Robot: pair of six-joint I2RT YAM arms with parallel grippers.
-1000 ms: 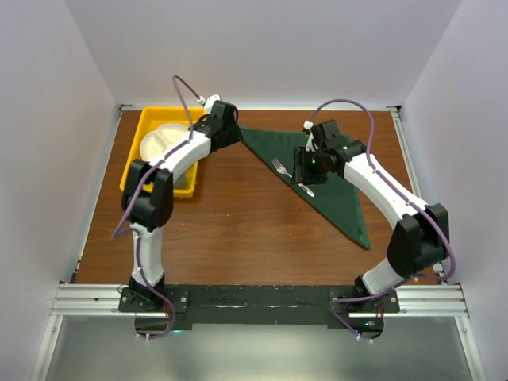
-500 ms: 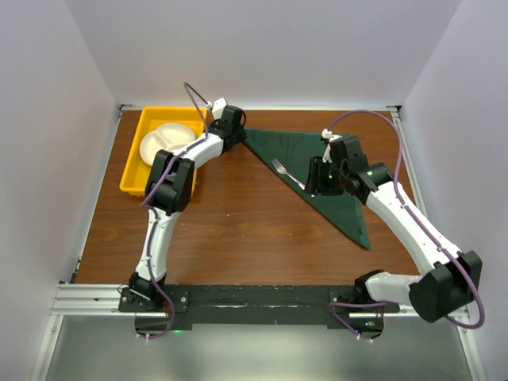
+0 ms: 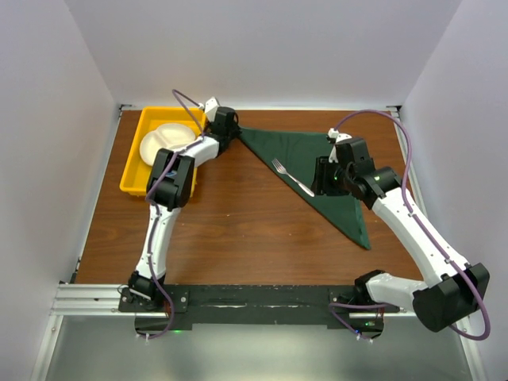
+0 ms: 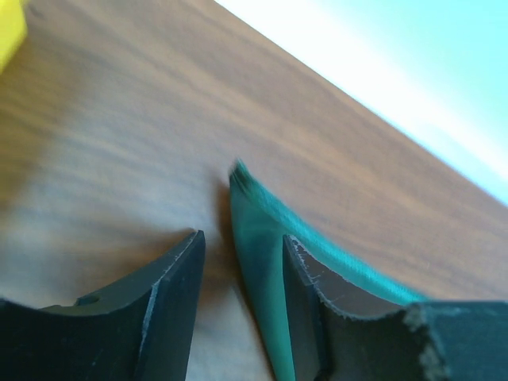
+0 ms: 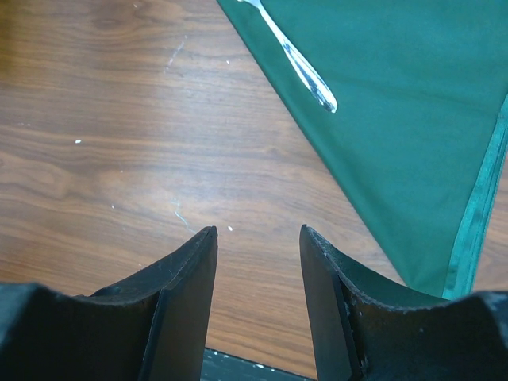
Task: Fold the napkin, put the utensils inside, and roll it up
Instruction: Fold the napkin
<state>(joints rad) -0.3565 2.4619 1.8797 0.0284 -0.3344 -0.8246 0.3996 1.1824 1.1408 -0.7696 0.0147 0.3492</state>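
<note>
At the left, a yellow plastic tray (image 3: 131, 171) holds a white divided plate (image 3: 164, 141). Just right of it, the left gripper (image 4: 242, 238) stands part-open astride the corner of the dark green cloth napkin (image 3: 274, 147), which is not yet pinched. The napkin lies as a triangle on the brown wooden table (image 3: 238, 226) with a slim silver metal fork (image 3: 292, 178) on it, and the right gripper (image 5: 258, 230) hovers beside its edge, jaws apart and empty.

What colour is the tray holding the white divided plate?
Yellow: the yellow plastic tray shows best in the top external view.

Matt cloth napkin (image 3: 313, 152), wood-grain table (image 3: 238, 226)
</note>
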